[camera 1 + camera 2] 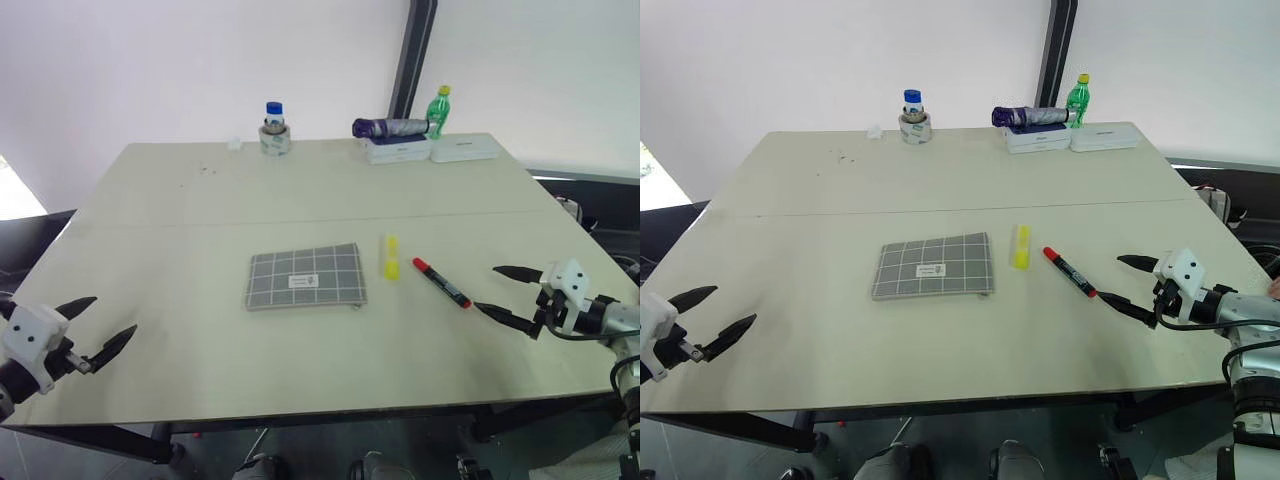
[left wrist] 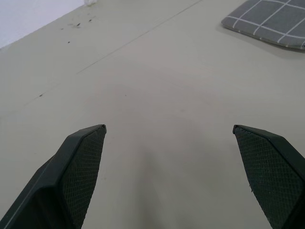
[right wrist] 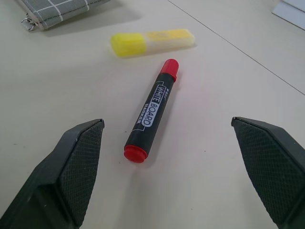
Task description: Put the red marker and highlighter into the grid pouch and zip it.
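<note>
Nearest in, both grippers hang just over the table's [image 1: 200, 370] front edge with fingers spread wide and empty: left gripper [image 1: 92, 327] around 8 o'clock, right gripper [image 1: 508, 294] around 4 o'clock. The red marker [image 1: 441, 282] lies just ahead of the right one, angled, tail end toward it. It's round, so my guess is a sloppy pinch rolls it away or bumps the highlighter [image 1: 390, 255] lying near it. Left of that, dead centre, sits the grid pouch [image 1: 305, 277], flat and apparently zipped; pens won't go in unless it's opened and pinned down. The bottles [image 1: 274, 127] at 12 o'clock are well clear.
</note>
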